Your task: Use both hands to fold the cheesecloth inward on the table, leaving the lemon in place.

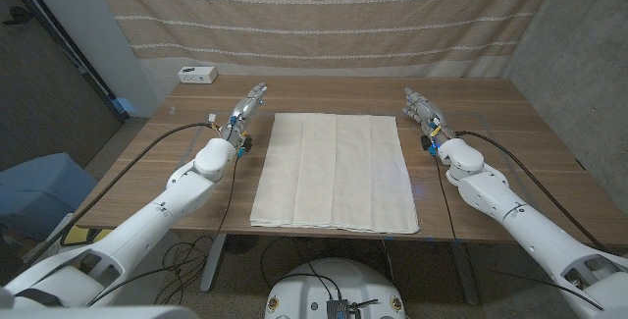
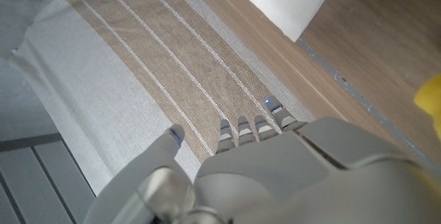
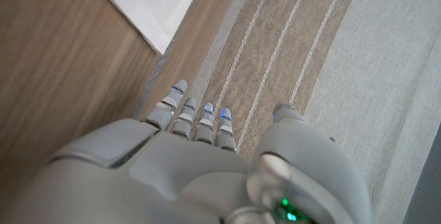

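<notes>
in the middle of the wooden table [image 1: 510,113] the cheesecloth [image 1: 336,170] lay spread out flat, with soft fold lines running down it. the left hand [image 1: 249,104] was by the cloth's far left corner, near it but not touching, its fingers [image 2: 242,126] straight and holding nothing. the right hand [image 1: 421,109] was by the far right corner, just the same, fingers [image 3: 187,110] out and holding nothing. a small white box [image 1: 197,75] sat near the far left edge, by the striped curtain [image 1: 324,15].
</notes>
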You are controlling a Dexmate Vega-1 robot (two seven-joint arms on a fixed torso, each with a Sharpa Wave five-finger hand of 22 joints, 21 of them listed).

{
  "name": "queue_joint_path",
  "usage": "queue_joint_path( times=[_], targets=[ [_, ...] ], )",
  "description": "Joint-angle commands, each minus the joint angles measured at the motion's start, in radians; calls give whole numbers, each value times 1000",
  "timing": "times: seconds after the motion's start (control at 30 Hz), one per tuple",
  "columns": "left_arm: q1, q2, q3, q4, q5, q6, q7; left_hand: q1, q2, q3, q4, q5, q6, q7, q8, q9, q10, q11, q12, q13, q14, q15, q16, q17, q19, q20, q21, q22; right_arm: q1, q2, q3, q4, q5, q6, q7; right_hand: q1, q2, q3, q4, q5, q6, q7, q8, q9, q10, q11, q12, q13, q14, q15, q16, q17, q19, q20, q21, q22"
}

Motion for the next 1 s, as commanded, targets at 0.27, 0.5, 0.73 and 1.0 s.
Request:
queue_joint_path(
  times=[0.27,0.5,0.73,1.0],
  targets=[
    [-41,122,120,-158,427,195,67,15,14,6,-7,-15,112,11,15,5,102,15,18,4,74,18,4,3,-43,41,-8,6,39,-93,-101,-172,-295,-323,-202,72,-15,52,-60,-24,60,5,9,5,60,1,10,7,58,-20,7,6,125,-12,43,11],
    [-53,145,149,-197,497,245,21,10,11,6,-5,-18,167,17,19,6,143,8,21,4,101,3,3,3,-19,36,-8,6,69,-97,-146,-222,-389,-466,-236,86,-34,53,-82,-28,81,-5,10,6,62,-17,5,7,55,-32,1,5,76,-5,20,11],
    [-70,159,184,-221,560,274,-35,23,26,22,-14,-21,197,8,13,6,152,-2,11,4,97,-12,-11,0,-49,72,-29,6,99,-92,-191,-252,-476,-571,-259,97,-47,53,-97,-31,101,-9,13,7,73,-21,7,7,56,-36,-1,4,63,-3,13,10],
    [-74,171,210,-254,624,329,-83,31,31,41,-20,-29,287,39,20,9,218,6,17,7,113,-23,-15,-1,-38,79,-41,6,141,-86,-252,-261,-570,-668,-247,116,-55,54,-120,-30,123,-1,11,9,102,-5,12,12,112,-76,18,12,98,-21,23,11]
  ],
)
